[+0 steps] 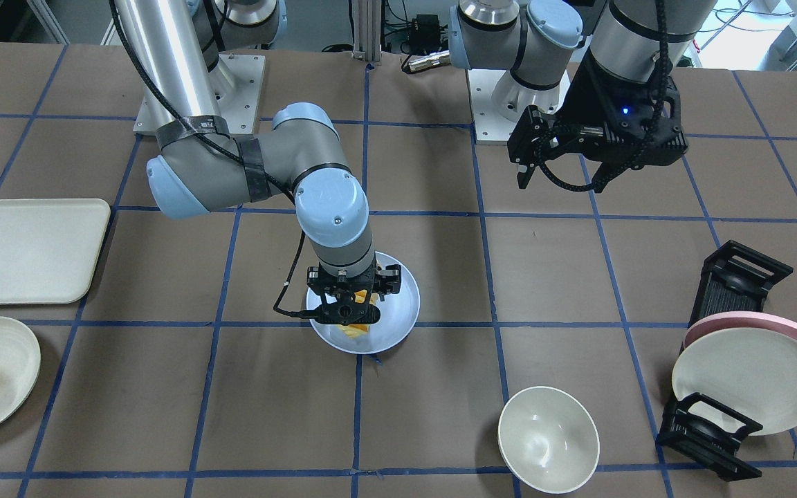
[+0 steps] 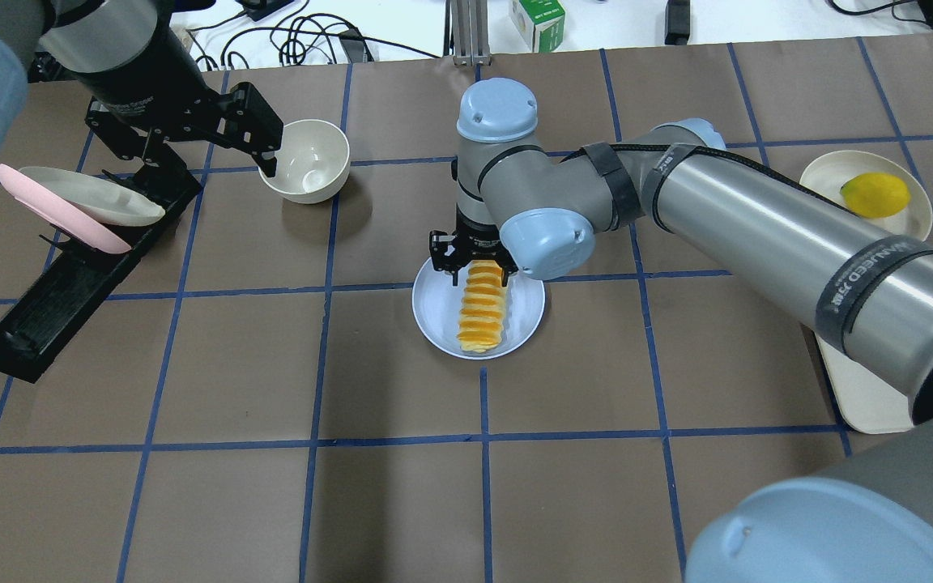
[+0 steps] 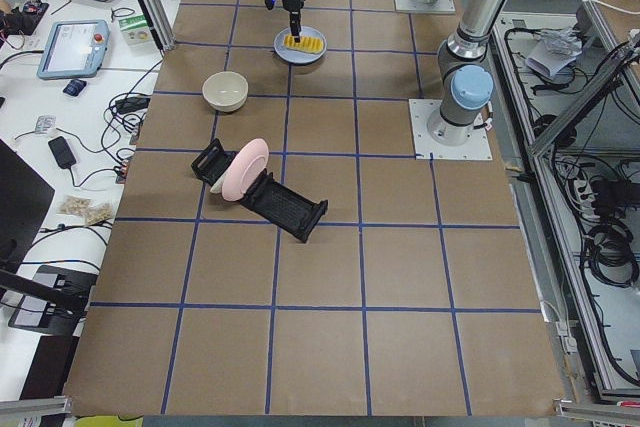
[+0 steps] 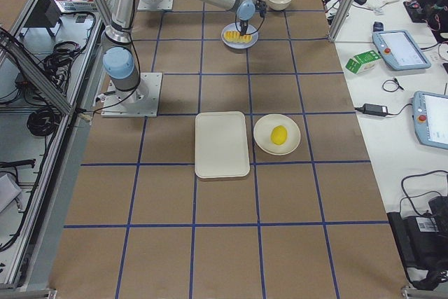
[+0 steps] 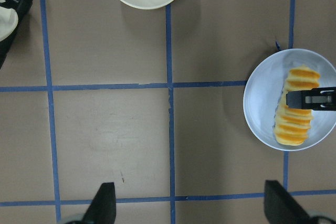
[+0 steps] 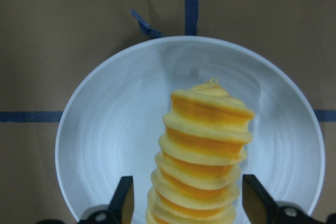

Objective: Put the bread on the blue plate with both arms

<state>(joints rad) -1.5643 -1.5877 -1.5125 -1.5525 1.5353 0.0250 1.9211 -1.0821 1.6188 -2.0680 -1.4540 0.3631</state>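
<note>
Bread point(image 2: 483, 312) lies on blue plate point(image 2: 434, 322); right gripper point(image 2: 471, 265) straddles one end, fingers apart. Left gripper point(image 1: 563, 185) raised, fingers spread, empty.

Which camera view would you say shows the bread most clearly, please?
The right wrist-mounted view: the bread fills the frame, slices distinct, on the blue plate. Overhead and left wrist views show it nearly whole but small; front-facing, the right gripper hides most; side views show a speck.
</note>
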